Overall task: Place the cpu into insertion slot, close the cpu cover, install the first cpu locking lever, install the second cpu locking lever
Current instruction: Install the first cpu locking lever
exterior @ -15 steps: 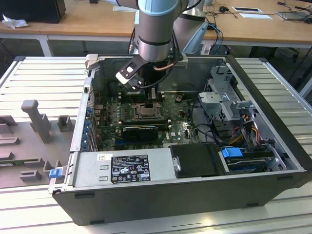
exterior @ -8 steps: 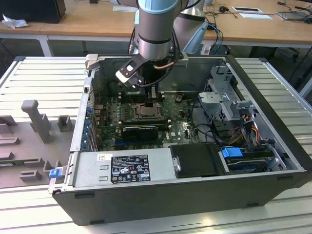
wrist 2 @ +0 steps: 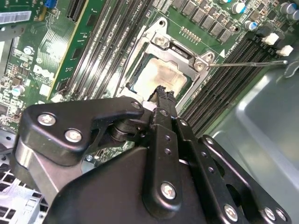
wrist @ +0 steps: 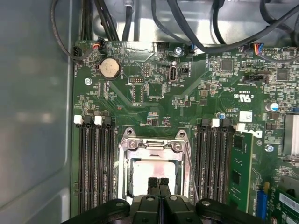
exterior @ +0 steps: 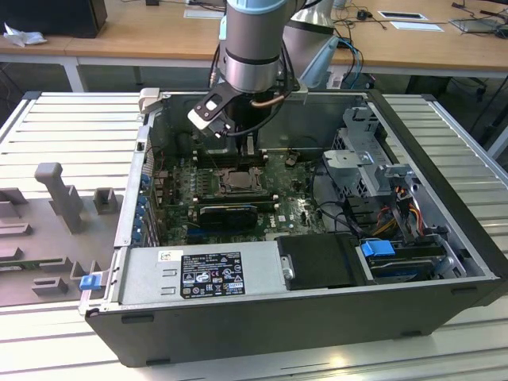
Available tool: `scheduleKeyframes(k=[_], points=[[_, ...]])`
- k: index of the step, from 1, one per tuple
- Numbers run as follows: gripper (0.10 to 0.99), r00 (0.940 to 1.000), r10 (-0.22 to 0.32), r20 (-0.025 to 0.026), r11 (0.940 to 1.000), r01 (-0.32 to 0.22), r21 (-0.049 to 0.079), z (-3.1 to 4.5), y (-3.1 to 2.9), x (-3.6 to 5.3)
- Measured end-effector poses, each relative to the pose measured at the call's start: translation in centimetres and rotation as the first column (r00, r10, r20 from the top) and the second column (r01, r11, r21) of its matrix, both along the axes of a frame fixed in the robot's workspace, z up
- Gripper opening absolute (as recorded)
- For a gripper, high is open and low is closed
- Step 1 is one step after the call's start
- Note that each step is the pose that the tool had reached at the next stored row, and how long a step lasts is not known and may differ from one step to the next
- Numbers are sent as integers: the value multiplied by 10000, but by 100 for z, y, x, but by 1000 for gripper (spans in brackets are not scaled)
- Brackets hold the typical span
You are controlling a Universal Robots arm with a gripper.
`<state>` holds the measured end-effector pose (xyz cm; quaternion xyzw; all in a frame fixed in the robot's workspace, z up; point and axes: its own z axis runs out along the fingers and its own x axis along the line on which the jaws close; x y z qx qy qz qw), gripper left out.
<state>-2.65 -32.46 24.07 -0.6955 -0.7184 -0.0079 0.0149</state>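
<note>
While claw (wrist: 159,181) hovers closed, cpu (wrist: 145,170) flat, face up.

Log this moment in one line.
pale silver-grey square cpu: in grey-rimmed insertion slot | silvery frame cpu cover: down over it | gripper: shut, above

I find open air straight above the insertion slot (wrist: 125,154), where my gripper (wrist: 159,183) hangs with fingers pressed together; memory slots (wrist: 96,168) flank it on both sides; a thin lever (wrist 2: 247,64) sticks out over one bank; cables (wrist: 187,32) crowd one board edge; the case wall (wrist: 32,116) hems that same bank.
</note>
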Motion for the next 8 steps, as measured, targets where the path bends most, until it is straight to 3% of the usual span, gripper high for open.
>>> scheduleKeyframes(k=[6, 8], points=[[106, 10000, 0, 13, 10000, 0, 0, 180, 0, -2], [106, 10000, -2, 51, 10000, 2, 0, 207, 0, -4]])
